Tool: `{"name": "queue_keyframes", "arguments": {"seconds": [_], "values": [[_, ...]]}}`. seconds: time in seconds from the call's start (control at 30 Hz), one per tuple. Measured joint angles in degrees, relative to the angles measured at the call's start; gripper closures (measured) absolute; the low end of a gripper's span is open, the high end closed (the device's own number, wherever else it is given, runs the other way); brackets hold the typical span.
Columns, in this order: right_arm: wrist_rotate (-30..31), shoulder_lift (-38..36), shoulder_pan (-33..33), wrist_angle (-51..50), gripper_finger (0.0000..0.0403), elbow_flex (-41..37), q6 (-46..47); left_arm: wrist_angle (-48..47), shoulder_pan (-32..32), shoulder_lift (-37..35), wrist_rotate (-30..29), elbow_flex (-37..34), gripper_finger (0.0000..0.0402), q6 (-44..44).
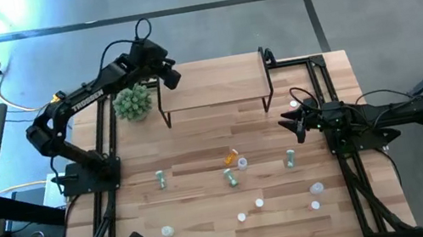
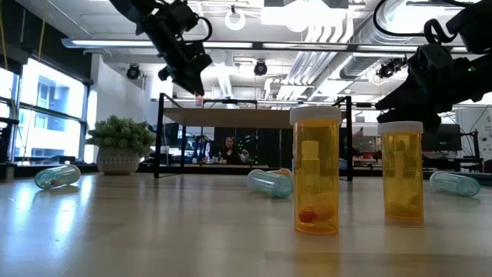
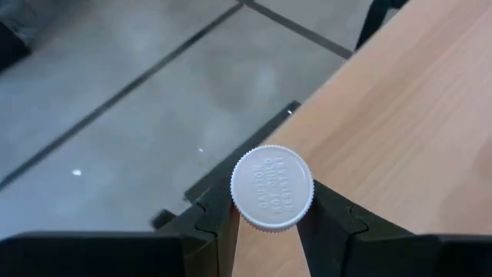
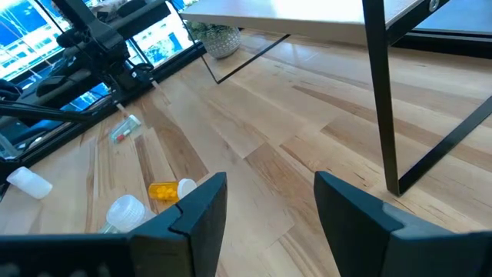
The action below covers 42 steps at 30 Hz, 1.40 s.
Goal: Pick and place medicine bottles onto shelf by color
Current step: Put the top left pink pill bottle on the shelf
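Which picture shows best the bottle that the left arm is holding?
The left wrist view: the bottle, white cap up, fills the left end effector. The low view shows only a pink speck, the high view hides it, the right wrist view misses it.

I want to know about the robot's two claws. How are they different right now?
The left gripper is shut on a white-capped bottle above the shelf's left end; the right gripper is open and empty. The left is raised high; the right hangs near the shelf's right legs. Both have dark fingers.
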Motion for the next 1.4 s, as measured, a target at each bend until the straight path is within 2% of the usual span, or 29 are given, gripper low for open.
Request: {"name": "queue_keyframes", "arguments": {"seconds": [0.6, 1.0, 1.4], "values": [[-0.02, -0.02, -0.01, 0.0, 0.0215, 0.0, 0.0, -1.26, -0.04, 4.09, 0.41, 0.0, 0.0298, -3.13], [-0.01, 0.0, -0.02, -0.01, 0.0215, 0.02, 0.0, -1.5, 0.24, 4.14, -0.42, 0.0, 0.0297, -2.89], [-0.02, -0.01, -0.01, -0.01, 0.0215, 0.02, 0.0, -0.97, 0.24, 4.17, -0.47, -0.09, 0.025, -2.85]]}}
